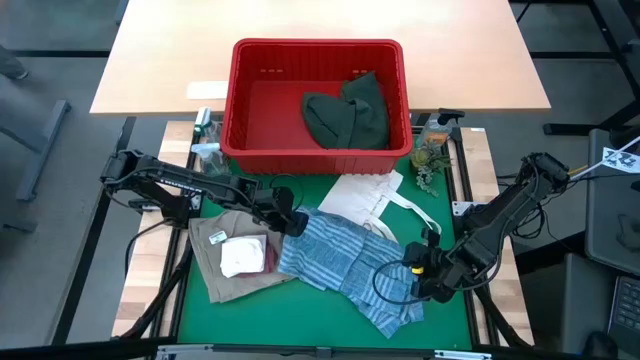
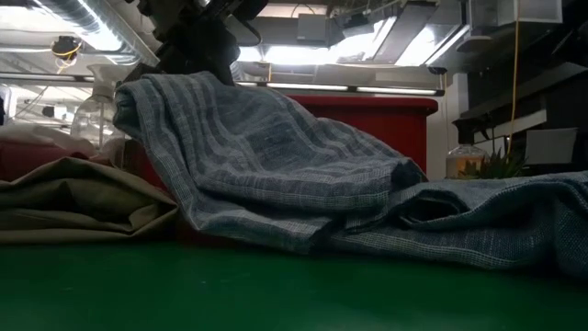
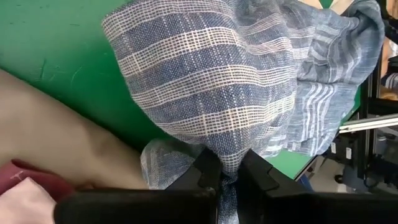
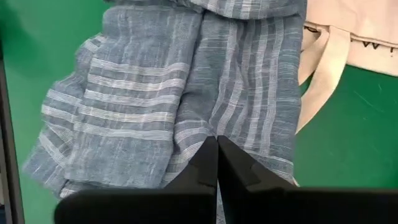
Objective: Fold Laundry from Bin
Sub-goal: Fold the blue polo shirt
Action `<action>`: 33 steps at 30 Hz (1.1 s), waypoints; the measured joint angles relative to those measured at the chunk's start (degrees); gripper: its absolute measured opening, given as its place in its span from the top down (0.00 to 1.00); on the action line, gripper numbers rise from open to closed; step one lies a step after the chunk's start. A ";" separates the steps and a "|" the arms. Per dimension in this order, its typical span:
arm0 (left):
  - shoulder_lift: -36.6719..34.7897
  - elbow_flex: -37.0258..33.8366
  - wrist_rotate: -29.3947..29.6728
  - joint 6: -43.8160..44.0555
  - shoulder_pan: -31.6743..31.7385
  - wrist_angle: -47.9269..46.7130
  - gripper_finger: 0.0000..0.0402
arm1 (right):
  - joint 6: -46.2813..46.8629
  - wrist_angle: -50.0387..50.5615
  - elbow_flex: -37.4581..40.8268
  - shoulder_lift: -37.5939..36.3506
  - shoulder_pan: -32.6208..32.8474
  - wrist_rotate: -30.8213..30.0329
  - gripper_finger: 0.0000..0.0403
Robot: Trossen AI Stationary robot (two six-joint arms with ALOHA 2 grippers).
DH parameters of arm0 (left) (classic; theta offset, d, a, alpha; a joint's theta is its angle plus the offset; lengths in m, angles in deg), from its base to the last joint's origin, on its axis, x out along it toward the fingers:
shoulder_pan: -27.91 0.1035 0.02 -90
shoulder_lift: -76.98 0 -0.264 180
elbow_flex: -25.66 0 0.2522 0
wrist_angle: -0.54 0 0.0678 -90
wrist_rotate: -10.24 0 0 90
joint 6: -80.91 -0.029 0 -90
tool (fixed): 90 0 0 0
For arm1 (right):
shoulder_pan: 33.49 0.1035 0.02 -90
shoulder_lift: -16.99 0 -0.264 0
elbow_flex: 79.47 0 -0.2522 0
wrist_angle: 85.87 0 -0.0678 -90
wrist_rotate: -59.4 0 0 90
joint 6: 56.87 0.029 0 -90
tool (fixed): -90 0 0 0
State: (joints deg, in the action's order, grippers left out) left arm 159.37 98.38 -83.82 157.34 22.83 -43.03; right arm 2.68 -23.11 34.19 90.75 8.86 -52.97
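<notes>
The striped shirt [image 1: 345, 262] lay mid-table, left hand [image 3: 227, 177] pinching its lifted edge, right hand [image 4: 217, 163] pressed together above its other end. Folding looked barely started. The dark green garment [image 1: 347, 112] was in the bin [image 1: 240, 100], unfolded.

A robotics lab or test workshop is shown, not a home. A green mat [image 1: 330, 320] is laid over a slatted wooden bench top [image 1: 140, 290], framed by black metal rails [image 1: 100, 210]. Two dark robot arms are mounted at the bench edges, one at 9 o'clock [image 1: 160, 180] and one at 3 o'clock [image 1: 510, 205]. A pale wooden table [image 1: 320, 30] is set at 12 o'clock, on a grey floor. In the low view, exposed ceiling ducts [image 2: 83, 23], strip lights [image 2: 303, 55] and hanging cables [image 2: 514, 55] are seen. Loose cabling [image 1: 385, 285] is visible on the mat. A red crate [image 1: 250, 110] and a small plant [image 1: 428, 160] are placed at the far edge.
</notes>
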 joint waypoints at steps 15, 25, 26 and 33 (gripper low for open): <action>0.02 0.02 -0.15 1.45 -0.35 5.14 0.96 | -16.91 -21.12 0.02 9.23 -6.45 -5.35 1.00; 0.04 0.02 -0.72 1.46 -0.35 6.20 0.96 | -30.32 -29.82 0.07 19.43 -21.32 7.26 1.00; 0.04 0.02 -1.32 1.44 -0.35 6.75 0.96 | -30.95 -30.18 0.07 20.36 -22.58 7.93 1.00; 0.04 0.04 -4.11 1.46 -0.37 10.69 0.96 | -32.36 -33.44 0.07 25.40 -29.67 14.48 1.00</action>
State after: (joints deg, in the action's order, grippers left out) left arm 159.42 98.42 -87.93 158.80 22.46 -32.34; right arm -29.68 -56.55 34.26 116.15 -20.81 -38.49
